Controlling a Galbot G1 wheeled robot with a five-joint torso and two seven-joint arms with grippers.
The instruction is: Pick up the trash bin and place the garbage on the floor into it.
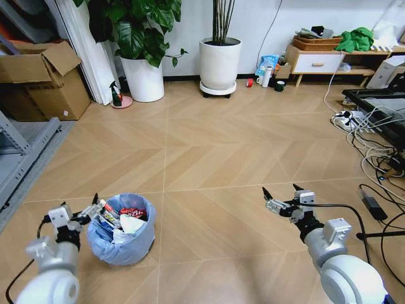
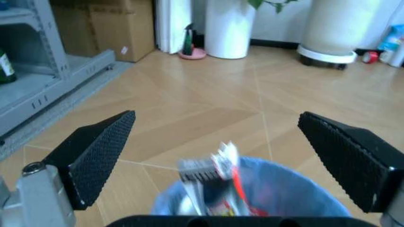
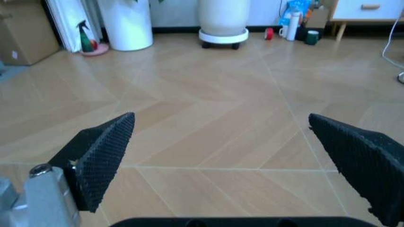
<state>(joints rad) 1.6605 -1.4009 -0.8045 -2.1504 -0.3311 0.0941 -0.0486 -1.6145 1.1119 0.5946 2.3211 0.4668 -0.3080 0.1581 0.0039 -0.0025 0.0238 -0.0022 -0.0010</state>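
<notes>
- Just beyond the tips of the left gripper (image 1: 88, 209) stands the bin (image 1: 123, 247), upright on the floor (image 1: 215, 158); the fingers are spread wide with nothing between them.
- From the left wrist view the bin (image 2: 284, 198) sits below and between the 2 fingers (image 2: 94, 156), its blue bag rim under the gap; neither pad looks to touch it.
- Inside, the garbage (image 1: 123, 218) is piled to the rim: a printed tube (image 2: 208, 170) sticking up nearest the fingers, a red wrapper and white paper behind it.
- Well apart to the other side, the right gripper (image 1: 282, 197) is held high over bare floor, fingers (image 3: 101, 156) parted wide and holding nothing; only floor lies ahead of them in the right wrist view.
- No loose litter shows on the open floor between the 2 grippers or out toward the plant pots (image 1: 219, 63).
- Judged step: the collecting looks done or nearly so, with the bin full and the left gripper just released over it or hovering at its rim; I cannot tell which.
- Next move, if any litter is left out of sight, calls for a look about; otherwise the left fingers need to lift clear of the tube without tipping the light bin.
</notes>
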